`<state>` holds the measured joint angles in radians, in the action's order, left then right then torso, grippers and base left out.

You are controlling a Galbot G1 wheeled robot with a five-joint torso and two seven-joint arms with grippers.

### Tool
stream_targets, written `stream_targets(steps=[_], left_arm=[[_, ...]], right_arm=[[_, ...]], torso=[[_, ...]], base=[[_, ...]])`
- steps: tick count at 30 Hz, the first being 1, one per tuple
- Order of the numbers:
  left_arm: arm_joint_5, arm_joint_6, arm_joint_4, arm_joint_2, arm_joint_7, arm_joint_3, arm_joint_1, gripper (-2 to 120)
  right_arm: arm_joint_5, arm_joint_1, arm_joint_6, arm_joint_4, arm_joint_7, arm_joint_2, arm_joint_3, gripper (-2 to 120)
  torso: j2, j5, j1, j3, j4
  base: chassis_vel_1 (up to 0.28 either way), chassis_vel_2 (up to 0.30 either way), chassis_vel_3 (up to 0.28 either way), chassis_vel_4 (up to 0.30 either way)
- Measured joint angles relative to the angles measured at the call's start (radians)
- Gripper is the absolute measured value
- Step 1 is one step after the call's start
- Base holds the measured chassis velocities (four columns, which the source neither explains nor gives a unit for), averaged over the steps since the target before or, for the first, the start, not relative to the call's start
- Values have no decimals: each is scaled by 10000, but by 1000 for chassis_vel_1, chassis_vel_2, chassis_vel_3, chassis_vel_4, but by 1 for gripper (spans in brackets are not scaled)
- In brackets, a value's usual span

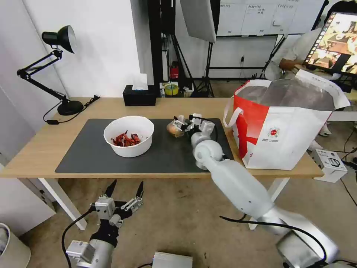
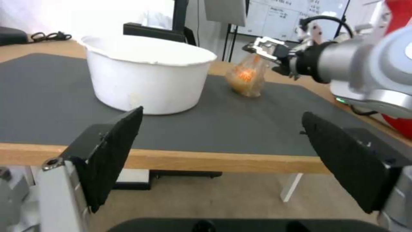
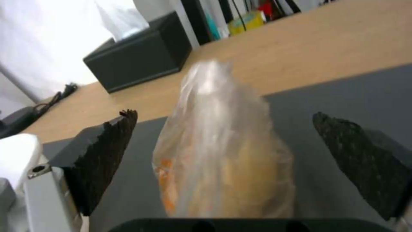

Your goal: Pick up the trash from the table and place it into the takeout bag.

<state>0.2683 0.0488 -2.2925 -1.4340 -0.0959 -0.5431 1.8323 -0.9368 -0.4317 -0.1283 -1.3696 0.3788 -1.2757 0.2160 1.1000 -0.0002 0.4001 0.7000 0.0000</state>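
A black desk lamp point(image 1: 55, 70) stood at the far left corner of the table point(image 1: 37, 149), its cable trailing toward the dark grey mat point(image 1: 89, 152). Below the table's near edge, toward its left end, the left gripper point(image 1: 124, 191) hung over the floor with its black fingers point(image 2: 114, 151) spread wide apart and nothing between them. On the left half of the mat sat the white bowl of red shells point(image 1: 128, 136). Behind it, at the far edge of the table, stood the black tissue box point(image 1: 140, 95) with a white tissue poking out.

Near the far edge of the mat, right of the bowl, lay the small clear bag of orange-brown food point(image 1: 174, 129), its twisted top pointing up. The right gripper point(image 1: 184, 124) reached in over the mat from the right, its fingers point(image 3: 103, 154) open on either side of the bag; whether they touched it could not be told.

At the right end of the table stood the takeout bag point(image 1: 282, 130), upright and gaping, silver lining showing, one white loop handle point(image 1: 230, 113) hanging on its left side just past the mat's right edge.
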Motion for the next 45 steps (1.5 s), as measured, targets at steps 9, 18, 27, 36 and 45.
stream_targets(steps=[9,18,27,36,45], left_arm=[[10,4,87,63,-5,-22,-54,100],[60,23,255,86,-10,-53,-144,100],[89,37,455,56,-16,-40,-285,100],[92,126,486,7,-23,-71,-252,100],[87,224,502,-75,-30,-87,-219,100]], right_arm=[[-314,261,-189,1160,358,-1031,-199,100],[-137,606,-262,2249,417,-1945,-236,100],[387,677,-526,2582,449,-1904,70,100],[819,832,-691,2707,385,-1789,309,86],[1393,810,-1017,2701,377,-1584,603,50]], torso=[[0,1,-1,0,1],[0,1,-1,0,1],[0,2,-1,0,0],[0,3,-1,0,0],[0,3,-1,-1,0]], base=[[0,0,0,0],[0,0,0,0],[0,0,0,0],[0,0,0,0],[0,0,0,0]])
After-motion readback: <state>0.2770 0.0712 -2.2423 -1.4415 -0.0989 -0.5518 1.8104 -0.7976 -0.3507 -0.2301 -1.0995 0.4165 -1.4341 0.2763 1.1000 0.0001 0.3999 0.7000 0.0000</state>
